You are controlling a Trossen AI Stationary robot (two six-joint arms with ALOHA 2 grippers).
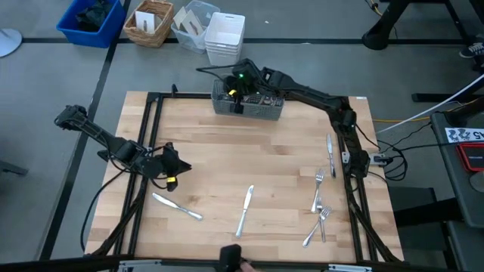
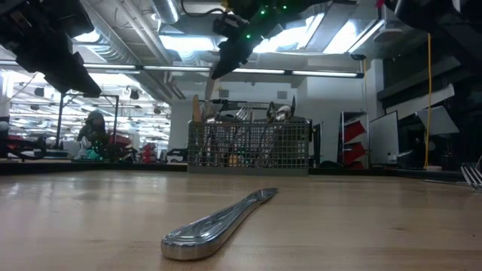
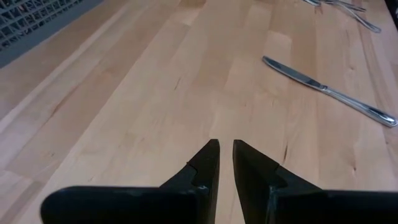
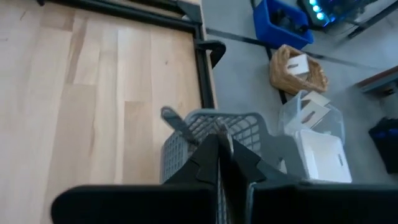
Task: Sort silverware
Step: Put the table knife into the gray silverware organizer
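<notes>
Right gripper [image 4: 219,144], jaws closed on a piece of silverware, is held over the mesh caddy [image 1: 248,104] at the tabletop's far edge; standing handles could be snagged. Left gripper [image 3: 224,152], jaws narrowly apart, is empty.

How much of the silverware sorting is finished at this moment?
Partly done: several pieces already stand in the mesh caddy. The right gripper is over the caddy, fingers shut on a piece of silverware. The left gripper hovers over bare wood, empty. Left: two knives near the front, plus a knife and forks at right.
</notes>
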